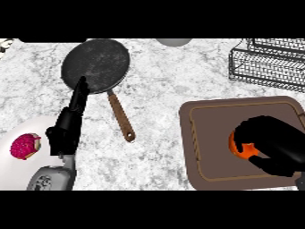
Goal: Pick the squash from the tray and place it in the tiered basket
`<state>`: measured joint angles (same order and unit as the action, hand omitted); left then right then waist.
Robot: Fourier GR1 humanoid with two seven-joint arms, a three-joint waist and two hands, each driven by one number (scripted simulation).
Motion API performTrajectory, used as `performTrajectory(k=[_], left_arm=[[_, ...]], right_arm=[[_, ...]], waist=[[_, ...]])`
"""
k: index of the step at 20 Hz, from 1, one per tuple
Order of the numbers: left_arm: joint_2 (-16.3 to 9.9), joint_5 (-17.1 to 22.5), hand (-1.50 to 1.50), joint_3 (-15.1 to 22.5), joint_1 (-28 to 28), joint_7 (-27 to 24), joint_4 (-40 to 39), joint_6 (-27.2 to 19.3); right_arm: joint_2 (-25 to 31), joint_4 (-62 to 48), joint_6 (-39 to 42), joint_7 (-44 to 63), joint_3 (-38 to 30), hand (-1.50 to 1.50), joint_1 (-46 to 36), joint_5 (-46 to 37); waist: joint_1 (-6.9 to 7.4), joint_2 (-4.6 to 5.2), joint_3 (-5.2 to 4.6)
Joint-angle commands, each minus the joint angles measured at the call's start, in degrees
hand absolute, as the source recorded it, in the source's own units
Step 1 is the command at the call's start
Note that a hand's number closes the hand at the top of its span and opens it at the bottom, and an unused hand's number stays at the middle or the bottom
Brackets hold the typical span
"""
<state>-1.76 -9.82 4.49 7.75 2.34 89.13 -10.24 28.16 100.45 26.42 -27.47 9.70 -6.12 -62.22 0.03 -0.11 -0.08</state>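
An orange squash (240, 147) lies on the brown tray (207, 134) at the right; most of it is hidden under my right hand (277, 143), whose fingers curl round it. The black wire tiered basket (277, 67) stands at the back right, beyond the tray. My left hand (69, 120) shows at the left with fingers straight, pointing up toward the pan, holding nothing.
A dark frying pan (96, 65) with a brown handle (121, 117) lies at the back centre-left. A pink doughnut (24, 146) rests on a white plate (3, 170) at the lower left. A grey rounded object (174, 42) sits at the top edge.
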Motion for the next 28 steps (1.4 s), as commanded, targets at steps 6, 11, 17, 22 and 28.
performTrajectory(k=[6, 11, 17, 22, 28], left_arm=[[0.2, 0.0, 0.00, 0.2, 1.5, 0.0, -0.6, 0.0], [0.4, -0.5, 0.00, 1.1, 0.3, -0.6, -1.1, 0.3], [1.2, -0.7, 0.00, 0.8, 1.6, 0.7, -1.4, -0.7], [1.3, 0.0, 0.00, -0.8, 3.0, -2.3, -5.1, -0.8], [0.1, -0.1, 0.00, -0.7, 1.6, 1.6, -0.3, -0.2]], right_arm=[[-7.8, -11.9, 4.6, 28.5, -5.9, 1.50, -2.5, -11.8], [-18.5, -13.1, 9.8, 49.1, -7.4, 1.50, -7.6, -17.6], [-26.3, -16.9, 7.7, 63.3, -9.3, 1.50, -20.0, -22.7], [-24.4, -7.2, 12.9, 67.4, -11.4, 1.50, -26.1, -23.3], [-23.2, 5.6, 25.3, 71.0, -14.3, 1.50, -35.1, -22.0]], waist=[[0.37, 0.79, -0.21], [1.58, 0.51, -0.12], [0.94, 0.28, 0.07], [-0.15, 0.16, 0.02], [-0.34, -0.23, 0.04]])
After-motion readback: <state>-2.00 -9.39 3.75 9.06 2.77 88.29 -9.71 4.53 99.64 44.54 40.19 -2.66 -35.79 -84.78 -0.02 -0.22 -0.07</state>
